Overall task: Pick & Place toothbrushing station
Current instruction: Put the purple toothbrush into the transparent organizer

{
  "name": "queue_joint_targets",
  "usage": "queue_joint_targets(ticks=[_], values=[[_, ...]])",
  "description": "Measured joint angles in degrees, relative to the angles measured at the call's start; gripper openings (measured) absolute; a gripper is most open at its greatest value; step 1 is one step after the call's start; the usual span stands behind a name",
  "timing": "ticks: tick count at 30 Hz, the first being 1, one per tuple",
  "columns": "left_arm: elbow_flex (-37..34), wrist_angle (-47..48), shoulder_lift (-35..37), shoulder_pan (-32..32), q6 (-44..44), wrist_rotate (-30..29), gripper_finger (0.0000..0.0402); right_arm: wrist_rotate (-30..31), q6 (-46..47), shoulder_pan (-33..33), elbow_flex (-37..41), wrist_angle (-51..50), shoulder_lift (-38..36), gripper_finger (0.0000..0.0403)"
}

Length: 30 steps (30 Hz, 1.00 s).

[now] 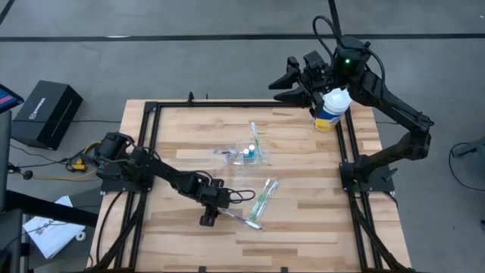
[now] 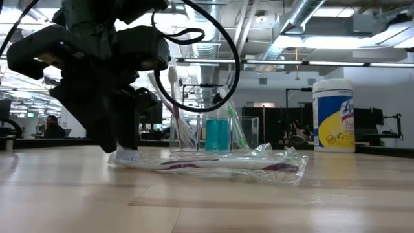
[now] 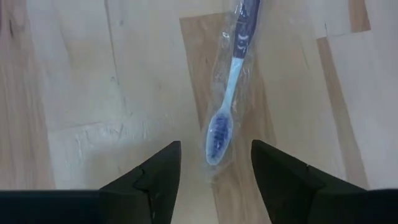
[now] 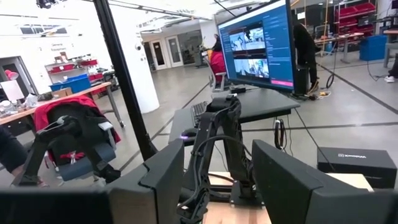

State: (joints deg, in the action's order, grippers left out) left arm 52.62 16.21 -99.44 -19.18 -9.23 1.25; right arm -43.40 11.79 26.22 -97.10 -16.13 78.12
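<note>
A purple-white toothbrush (image 3: pixel 231 81) in a clear wrapper lies flat on the wooden table (image 1: pixel 303 227), also seen in the high view (image 1: pixel 244 221) and the low view (image 2: pixel 207 166). My left gripper (image 3: pixel 214 171) is open and points steeply down. Its fingers stand on either side of the brush's bristle head (image 3: pixel 219 134) without touching it. Farther back a clear cup (image 1: pixel 250 154) holds a blue tube (image 2: pixel 217 134). Two green toothbrushes (image 1: pixel 265 197) lie right of centre, and another one (image 1: pixel 254 135) stands in the cup. My right gripper (image 1: pixel 292 85) is open, raised over the table's far edge.
A white-lidded yellow-and-blue canister (image 1: pixel 331 110) stands at the table's far right corner, under my right arm. A black frame (image 1: pixel 148 121) runs along the table's edges. A black box (image 1: pixel 45 112) sits off the table to the left.
</note>
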Motion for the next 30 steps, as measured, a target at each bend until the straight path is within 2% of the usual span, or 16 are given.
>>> queue_joint_targets(ticks=[9,18,21,24,30], values=[[0.00,-0.58,0.00,0.03,0.00,-0.03,0.0105,-0.02,-0.20,-0.02,0.00,0.00,0.01,0.0179],[0.00,-0.88,0.00,0.04,-0.05,3.59,0.0011,-0.04,-0.21,-0.02,0.00,0.01,-0.01,0.0179],[0.00,-0.88,0.00,0.04,-1.13,3.81,0.0004,-0.04,-0.24,-0.02,0.00,0.01,-0.01,0.0179],[0.00,-0.87,0.00,0.04,-3.81,6.47,0.0002,-0.15,-0.28,-0.02,0.00,0.00,0.00,0.0179],[0.00,0.08,2.51,0.04,-13.14,11.24,0.0001,-0.22,-0.35,0.00,0.00,0.03,0.01,0.0179]])
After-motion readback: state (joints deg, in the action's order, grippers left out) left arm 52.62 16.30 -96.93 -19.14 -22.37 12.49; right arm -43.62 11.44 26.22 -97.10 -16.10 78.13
